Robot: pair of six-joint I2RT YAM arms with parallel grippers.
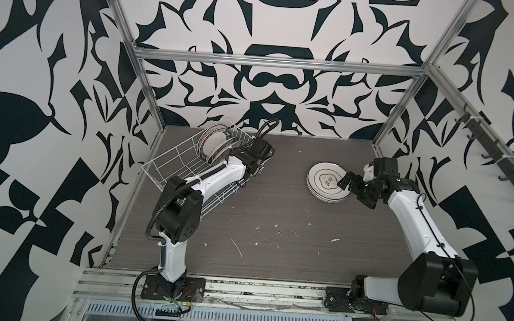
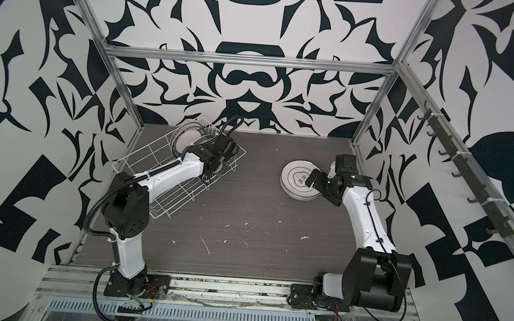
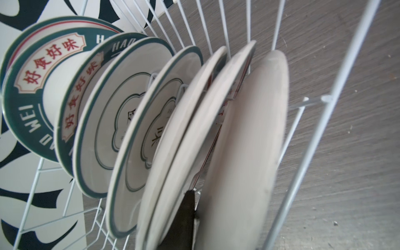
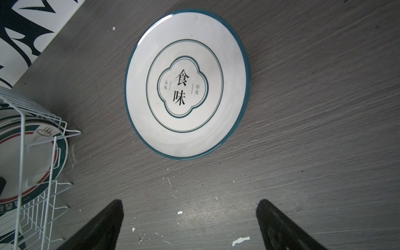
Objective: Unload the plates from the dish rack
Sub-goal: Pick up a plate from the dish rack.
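The white wire dish rack (image 1: 168, 157) stands at the back left and holds several upright plates (image 3: 134, 121), some teal-rimmed with Chinese characters. My left gripper (image 1: 232, 154) reaches into the rack. One black finger (image 3: 188, 216) lies between the nearest plate (image 3: 249, 151) and the one behind it, against the nearest plate's face. The other finger is hidden behind that plate. A flat stack of plates (image 1: 326, 181) lies on the table at the right, its top plate (image 4: 188, 84) printed with black characters. My right gripper (image 4: 190, 202) hovers open just beside the stack, holding nothing.
The dark wood-grain table (image 1: 275, 231) carries white flecks. Aluminium frame posts (image 1: 148, 96) stand close behind the rack. A rail of dark hooks (image 1: 497, 161) runs along the right wall. The rack's corner (image 4: 21, 121) shows in the right wrist view.
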